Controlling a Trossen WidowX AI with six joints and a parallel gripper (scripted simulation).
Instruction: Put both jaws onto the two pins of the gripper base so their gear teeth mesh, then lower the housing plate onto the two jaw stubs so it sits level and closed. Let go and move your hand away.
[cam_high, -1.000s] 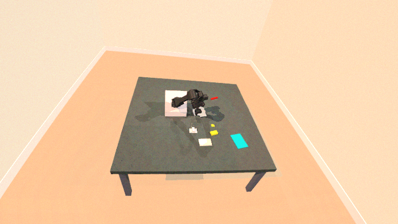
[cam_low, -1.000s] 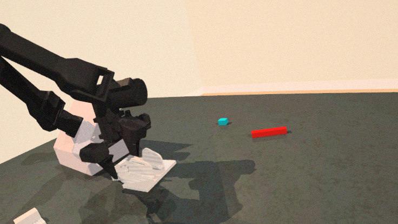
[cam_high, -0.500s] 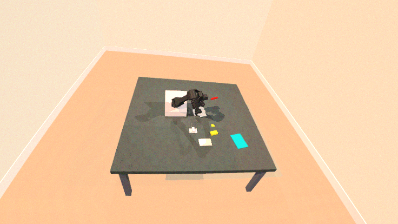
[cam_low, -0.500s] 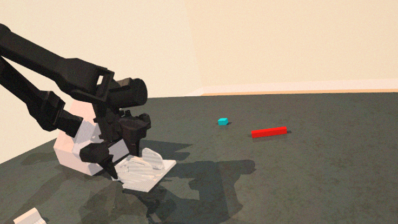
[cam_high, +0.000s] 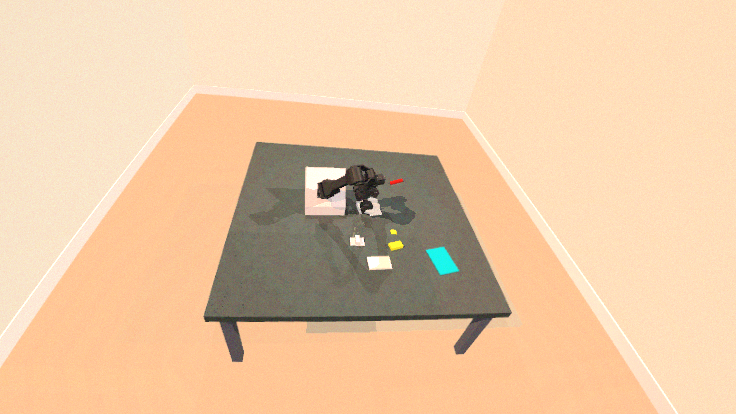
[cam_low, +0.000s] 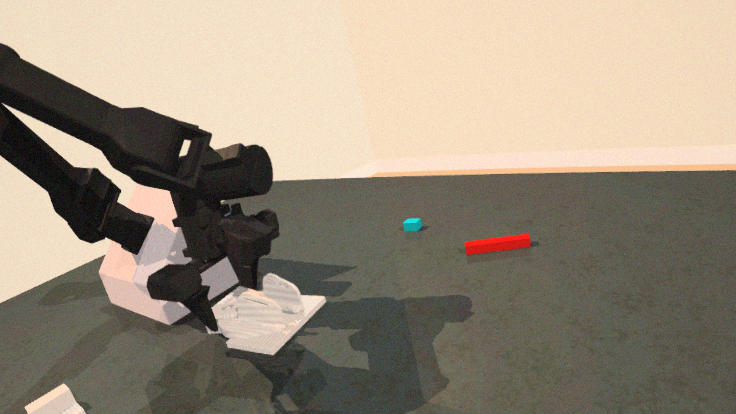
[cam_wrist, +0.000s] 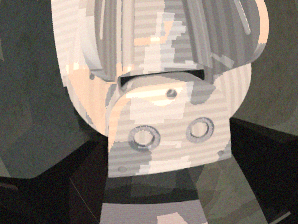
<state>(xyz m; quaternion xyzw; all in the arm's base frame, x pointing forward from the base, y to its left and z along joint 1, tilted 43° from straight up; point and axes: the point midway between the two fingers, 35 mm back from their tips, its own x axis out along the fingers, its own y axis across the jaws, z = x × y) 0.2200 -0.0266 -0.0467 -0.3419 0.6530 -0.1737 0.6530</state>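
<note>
The pale housing plate (cam_wrist: 170, 157), with two round holes, lies between the fingers of my gripper (cam_low: 235, 307) (cam_wrist: 166, 129). The gripper is low and shut on the plate's sides. Round stub ends show inside both holes. Two curved jaw shapes, one on the left (cam_wrist: 110, 35) and one on the right (cam_wrist: 227, 37), extend beyond the plate's far edge in the wrist view. Beneath is the white gripper base (cam_low: 307, 308) (cam_high: 376, 209), on the table. One curved piece (cam_low: 283, 293) stands up from it. The gear teeth are hidden, and I cannot tell whether the plate is fully level.
The arm stands by a white box (cam_high: 325, 205). A red bar (cam_high: 396, 181) (cam_low: 497, 244) and a small cyan block (cam_low: 412, 224) lie beyond. Nearer the table's front are a small white part (cam_high: 357, 240), a cream block (cam_high: 379, 263), two yellow pieces (cam_high: 393, 231) (cam_high: 395, 245) and a cyan sheet (cam_high: 442, 260).
</note>
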